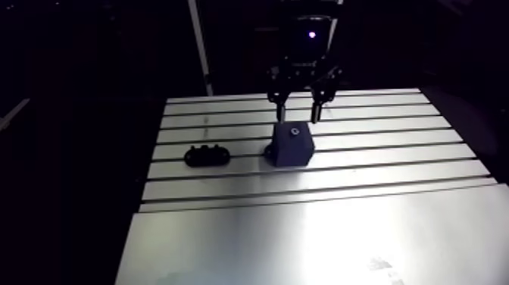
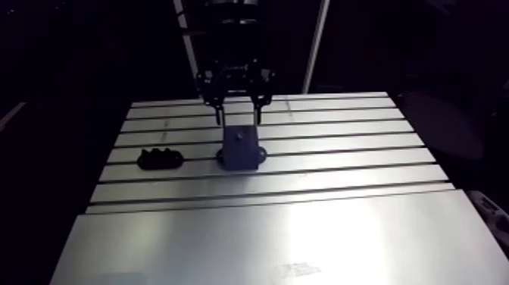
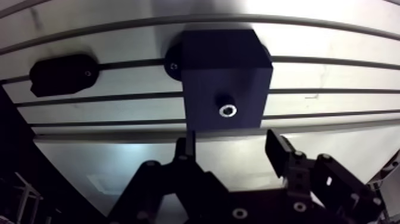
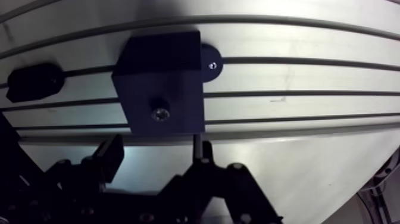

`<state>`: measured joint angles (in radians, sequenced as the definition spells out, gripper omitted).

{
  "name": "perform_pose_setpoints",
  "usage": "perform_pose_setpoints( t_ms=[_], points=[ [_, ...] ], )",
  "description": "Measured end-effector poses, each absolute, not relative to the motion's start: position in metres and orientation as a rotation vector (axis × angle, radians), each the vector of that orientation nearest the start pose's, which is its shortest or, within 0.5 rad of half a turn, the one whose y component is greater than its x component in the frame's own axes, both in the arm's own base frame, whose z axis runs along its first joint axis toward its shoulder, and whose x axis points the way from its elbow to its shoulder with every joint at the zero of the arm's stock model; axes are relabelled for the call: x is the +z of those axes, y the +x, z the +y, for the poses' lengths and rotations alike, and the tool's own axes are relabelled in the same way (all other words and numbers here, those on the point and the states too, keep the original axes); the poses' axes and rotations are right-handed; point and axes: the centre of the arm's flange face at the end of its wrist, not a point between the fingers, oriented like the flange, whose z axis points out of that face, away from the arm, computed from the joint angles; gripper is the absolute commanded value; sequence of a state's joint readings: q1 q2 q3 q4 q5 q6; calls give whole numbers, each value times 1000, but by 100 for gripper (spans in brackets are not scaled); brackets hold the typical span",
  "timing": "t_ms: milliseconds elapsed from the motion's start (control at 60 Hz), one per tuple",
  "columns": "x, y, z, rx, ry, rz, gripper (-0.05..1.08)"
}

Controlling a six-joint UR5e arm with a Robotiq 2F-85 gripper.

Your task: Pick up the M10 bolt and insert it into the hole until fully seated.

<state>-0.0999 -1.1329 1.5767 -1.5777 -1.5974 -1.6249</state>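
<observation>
A dark block [image 3: 223, 77] stands on the slotted aluminium table [image 1: 318, 227], fixed by a round foot at its side. The M10 bolt [image 3: 227, 110] sits in the hole in the block's upper face; only its shiny socket head shows. In the arm view my gripper [image 1: 298, 114] hangs just behind and above the block [image 1: 292, 145]. In the wrist view the gripper [image 3: 232, 143] is open, and its fingers [image 3: 280, 152] stand apart on the near side of the block with nothing between them.
A low, dark oval holder [image 1: 206, 155] lies on the table beside the block, a short way off along the same slot. The table's smooth front plate [image 2: 265, 235] stretches toward the camera.
</observation>
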Motion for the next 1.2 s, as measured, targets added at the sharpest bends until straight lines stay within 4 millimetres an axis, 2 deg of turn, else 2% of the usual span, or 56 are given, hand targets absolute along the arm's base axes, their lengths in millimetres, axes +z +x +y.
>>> perform_pose_setpoints(
  t_ms=[350, 483, 833, 1200],
  points=[
    [251, -593, -72, -9, 56, 2711, 1],
    [260, -595, -71, -9, 58, 2725, 1],
    [324, -600, -73, -8, 59, 2805, 1],
    [391, -587, -87, -2, 35, 2890, 1]
  ],
)
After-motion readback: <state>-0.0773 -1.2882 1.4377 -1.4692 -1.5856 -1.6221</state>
